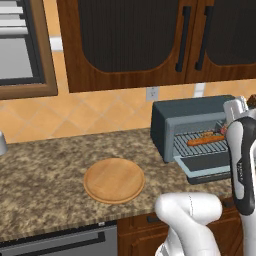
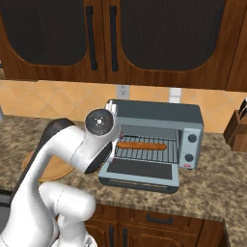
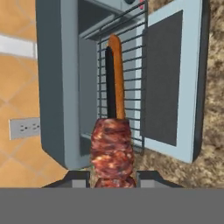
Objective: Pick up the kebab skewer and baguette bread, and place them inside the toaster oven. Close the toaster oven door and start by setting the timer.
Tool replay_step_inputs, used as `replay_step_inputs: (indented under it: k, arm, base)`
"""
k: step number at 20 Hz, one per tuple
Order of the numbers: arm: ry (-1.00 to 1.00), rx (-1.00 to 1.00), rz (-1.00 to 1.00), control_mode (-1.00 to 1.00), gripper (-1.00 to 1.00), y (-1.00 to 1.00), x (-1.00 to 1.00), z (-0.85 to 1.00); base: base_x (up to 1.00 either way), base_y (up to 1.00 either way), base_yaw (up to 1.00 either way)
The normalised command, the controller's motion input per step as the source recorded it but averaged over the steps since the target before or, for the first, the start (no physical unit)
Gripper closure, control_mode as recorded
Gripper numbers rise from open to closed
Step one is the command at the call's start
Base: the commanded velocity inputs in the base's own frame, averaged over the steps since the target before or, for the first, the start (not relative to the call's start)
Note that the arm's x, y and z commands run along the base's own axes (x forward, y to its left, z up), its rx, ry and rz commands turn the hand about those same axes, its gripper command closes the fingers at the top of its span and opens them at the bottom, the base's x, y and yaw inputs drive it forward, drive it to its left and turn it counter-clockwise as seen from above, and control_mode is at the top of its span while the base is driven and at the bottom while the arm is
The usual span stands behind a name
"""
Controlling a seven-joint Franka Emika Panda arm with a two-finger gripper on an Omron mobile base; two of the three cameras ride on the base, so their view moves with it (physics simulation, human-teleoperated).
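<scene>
My gripper point(image 3: 113, 177) is shut on the kebab skewer point(image 3: 111, 151), gripping its reddish-brown meat chunks. The thin dark stick points ahead into the open toaster oven point(image 3: 61, 87). The baguette bread point(image 3: 117, 74) lies on the wire rack point(image 3: 133, 87) inside, just beside the stick. The toaster oven door point(image 3: 173, 78) hangs fully open. In the right base view the hand sits at the left front of the toaster oven point(image 2: 159, 116), with the baguette bread point(image 2: 142, 145) on the rack and the toaster oven door point(image 2: 140, 170) flat on the counter. The left base view shows the baguette bread point(image 1: 205, 140) inside the toaster oven point(image 1: 192, 115).
A round wooden board point(image 1: 114, 180) lies on the granite counter left of the oven. A knife block point(image 2: 239, 128) stands at the far right. Two knobs point(image 2: 192, 139) sit on the oven's right strip. Dark wooden cabinets hang above, and a wall outlet point(image 2: 122, 90) is behind the oven.
</scene>
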Motion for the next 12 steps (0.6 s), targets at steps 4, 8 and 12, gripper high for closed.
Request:
replay_step_inputs:
  k: [4,8,12]
  arm:
    - [0.0,-0.06,-0.13,-1.0,1.0,-0.43,0.06,-0.54]
    - [0.0,0.0,-0.05,-1.0,1.0,-0.25,0.38,-0.49]
    - [0.0,0.0,0.06,-1.0,1.0,-0.24,0.71,-0.34]
  base:
    - [0.0,0.0,0.0]
    - [0.0,0.0,0.0]
    - [0.0,0.0,0.0]
